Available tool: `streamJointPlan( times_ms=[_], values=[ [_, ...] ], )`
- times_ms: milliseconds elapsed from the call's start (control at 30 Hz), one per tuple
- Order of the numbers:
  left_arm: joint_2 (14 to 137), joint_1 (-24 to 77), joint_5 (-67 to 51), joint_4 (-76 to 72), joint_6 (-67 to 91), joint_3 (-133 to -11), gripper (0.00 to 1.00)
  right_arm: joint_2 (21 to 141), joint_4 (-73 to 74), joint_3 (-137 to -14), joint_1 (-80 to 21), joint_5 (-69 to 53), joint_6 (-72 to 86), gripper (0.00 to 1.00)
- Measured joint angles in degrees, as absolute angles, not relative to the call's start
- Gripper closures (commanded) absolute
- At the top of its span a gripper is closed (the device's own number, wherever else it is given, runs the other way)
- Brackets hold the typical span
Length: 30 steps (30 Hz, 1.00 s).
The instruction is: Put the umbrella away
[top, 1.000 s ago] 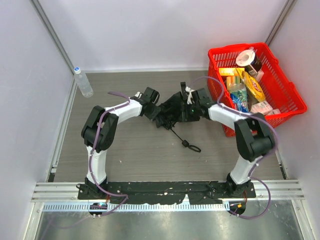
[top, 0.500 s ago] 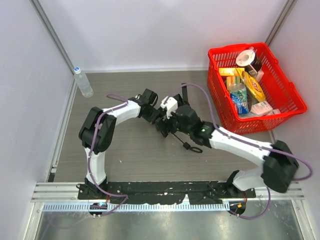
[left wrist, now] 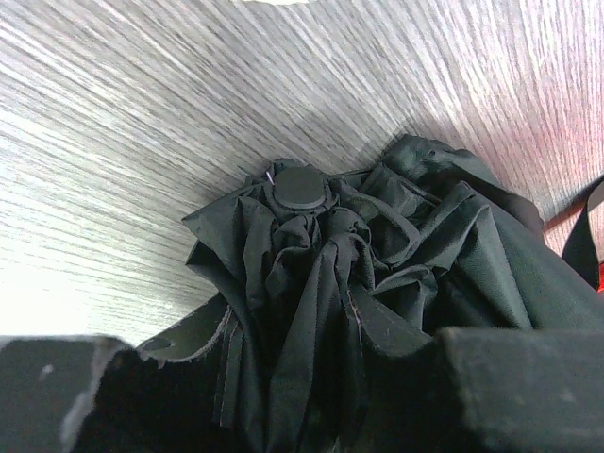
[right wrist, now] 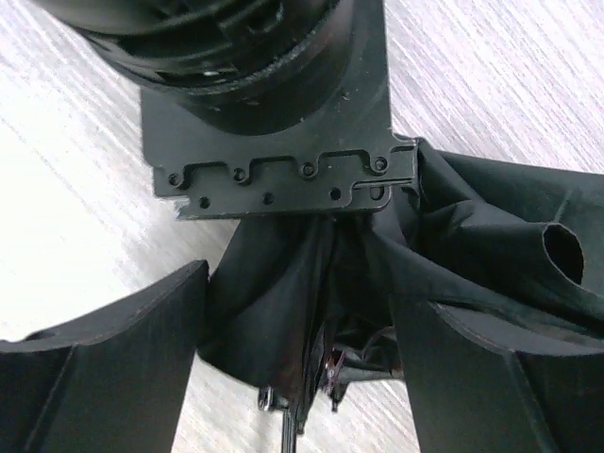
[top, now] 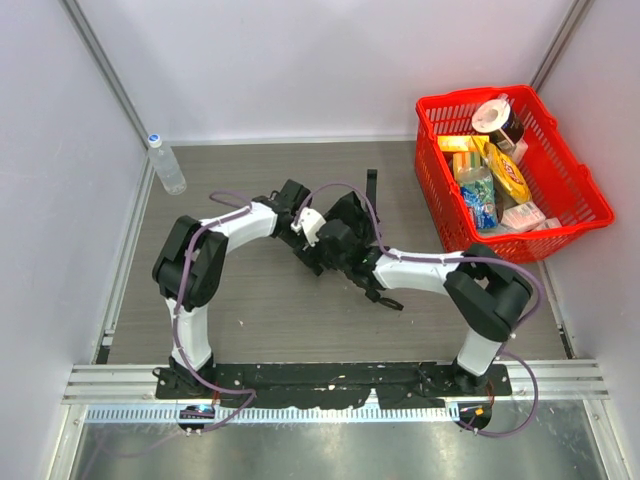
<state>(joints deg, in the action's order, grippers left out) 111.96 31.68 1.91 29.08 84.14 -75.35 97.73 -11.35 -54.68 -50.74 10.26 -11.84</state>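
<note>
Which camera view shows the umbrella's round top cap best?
Left wrist: the cap sits central and unobstructed amid bunched fabric. Top external shows the umbrella only as a dark bundle; right wrist shows fabric folds, no cap.

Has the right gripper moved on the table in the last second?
Yes. The right gripper moved left, away from the red basket, to the umbrella.
</note>
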Motion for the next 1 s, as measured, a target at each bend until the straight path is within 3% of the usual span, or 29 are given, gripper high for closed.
streamJointPlan(
  times_ms=[333, 400, 433, 533, 633, 800, 867, 1000],
  values=[
    [111.24, 30.83, 1.93, 30.48, 85.69, -74.74, 1.00, 105.82, -15.03, -55.70, -52.18, 19.53, -11.90, 0.28],
    [111.09, 30.87, 2.02, 30.48, 86.04, -74.56, 1.00, 107.11, -16.14, -55.31, -52.18, 21.08, -11.77, 0.37],
    [111.02, 30.87, 2.00, 30.41, 86.21, -74.41, 1.00, 107.70, -16.51, -55.29, -52.18, 21.76, -11.73, 0.50],
    [110.43, 30.76, 2.44, 29.47, 86.67, -73.52, 0.99, 108.95, -18.24, -55.27, -52.05, 22.13, -11.11, 0.74],
    [109.36, 30.52, 3.01, 27.66, 86.63, -72.27, 0.77, 109.34, -19.40, -55.22, -51.88, 20.29, -11.20, 0.99],
    [106.28, 31.00, 6.42, 24.01, 83.44, -68.27, 0.32, 108.92, -23.51, -53.01, -50.13, 13.47, -12.34, 0.99],
    [103.53, 30.98, 7.11, 20.86, 81.58, -63.92, 0.02, 108.22, -25.43, -51.72, -48.29, 8.27, -11.77, 0.99],
    [95.88, 30.22, 7.55, 14.61, 77.56, -55.16, 0.00, 107.72, -28.49, -50.48, -44.29, -2.68, -8.84, 0.99]
  ],
)
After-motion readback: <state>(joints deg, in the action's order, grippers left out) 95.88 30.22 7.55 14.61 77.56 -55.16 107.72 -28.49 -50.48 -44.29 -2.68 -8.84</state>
